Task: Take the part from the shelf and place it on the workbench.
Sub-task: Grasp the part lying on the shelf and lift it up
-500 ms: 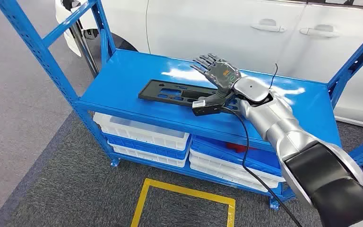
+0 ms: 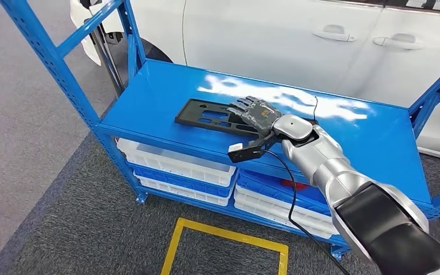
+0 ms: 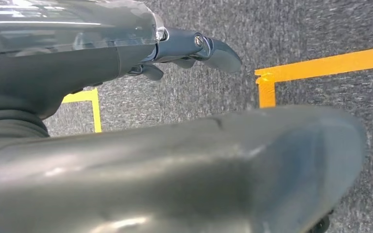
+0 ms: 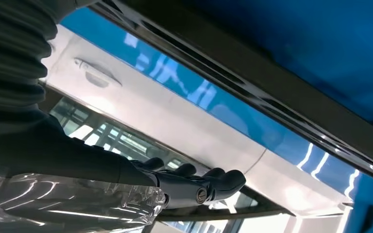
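Lying flat on the blue shelf (image 2: 149, 109), the black part (image 2: 206, 116) is being covered at its near end by the right hand (image 2: 254, 114), fingers spread and nothing gripped; judged thin, stiff, light, likely slick, best pinched at the long edge.

A blue metal shelf (image 2: 166, 97) with perforated blue uprights stands on grey carpeted floor (image 2: 51, 229) marked with yellow tape lines (image 2: 223, 232). On its glossy top level lies a flat black plastic part (image 2: 206, 116) with cut-out openings, near the front edge. The level below holds white and blue plastic trays (image 2: 177, 169), stacked side by side under the top board.
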